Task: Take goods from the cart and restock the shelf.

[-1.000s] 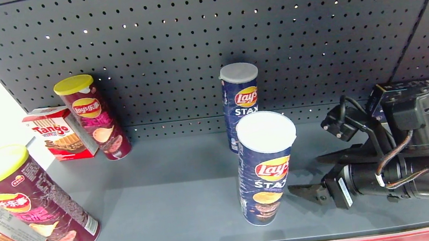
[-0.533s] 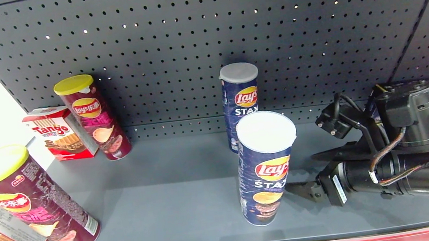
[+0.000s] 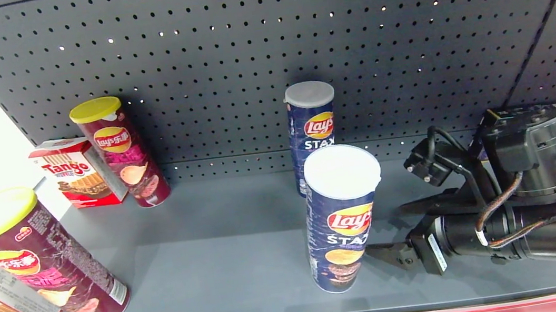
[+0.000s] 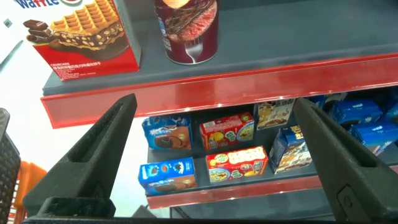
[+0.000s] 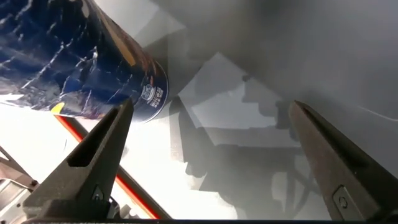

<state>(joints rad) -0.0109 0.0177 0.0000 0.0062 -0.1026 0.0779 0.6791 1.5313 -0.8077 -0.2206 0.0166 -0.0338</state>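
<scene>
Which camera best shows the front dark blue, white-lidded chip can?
Head view: the front dark blue chip can shows whole, lid to base. Right wrist view catches its lower end; left wrist view faces the red shelf edge.

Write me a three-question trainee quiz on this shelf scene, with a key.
1. True or false: the right gripper is shut on the front blue chip can.
2. How many blue chip cans stand on the shelf? A one, B two, C four.
3. Fill in: the rear maroon chip can has a ___ lid.
Key: 1 false, the right gripper is open beside the can; 2 B; 3 yellow.
</scene>
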